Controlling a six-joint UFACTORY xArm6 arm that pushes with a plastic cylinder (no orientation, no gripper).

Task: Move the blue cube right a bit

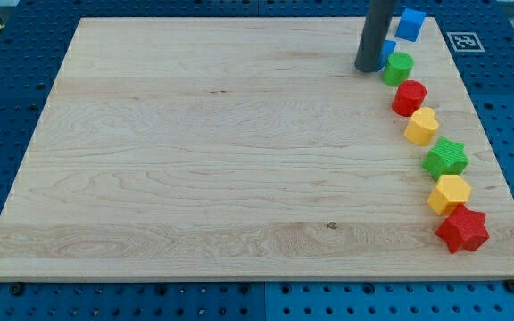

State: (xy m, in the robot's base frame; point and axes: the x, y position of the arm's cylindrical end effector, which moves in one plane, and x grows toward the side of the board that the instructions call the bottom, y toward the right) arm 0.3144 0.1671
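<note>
The blue cube sits at the view's top right, near the board's top edge. My tip rests on the board below and to the left of the cube, apart from it. A second blue block, shape unclear, is partly hidden behind the rod, just right of my tip. A green cylinder lies right of the tip, close to that second blue block.
Down the wooden board's right side runs a curved row: red cylinder, yellow block, green star, yellow hexagon, red star. A black-and-white marker lies off the board's top right corner.
</note>
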